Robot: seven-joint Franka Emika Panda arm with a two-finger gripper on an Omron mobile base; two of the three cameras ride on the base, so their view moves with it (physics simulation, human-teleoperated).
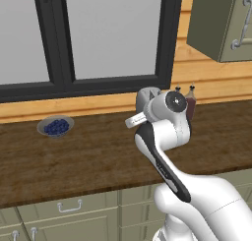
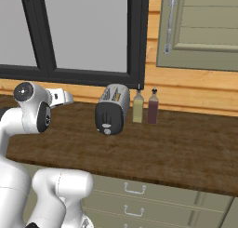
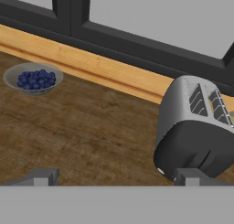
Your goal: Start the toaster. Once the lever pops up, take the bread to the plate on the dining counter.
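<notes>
Toaster (image 2: 112,109) stands on the dark wood surface (image 2: 186,152) below the window (image 2: 83,31), black end panel facing out, two bottles (image 2: 145,106) just beside it. Claw (image 3: 116,177) released, fingers spread wide and grasping nothing, hovering near the toaster's black end. Bowl of blue berries (image 1: 55,126) sits well apart, by the wall.

Black-framed window (image 1: 98,38), wood-plank wall (image 2: 195,90), dark wood ctr (image 1: 74,156), green cabs w/ drawers (image 2: 139,199)
</notes>
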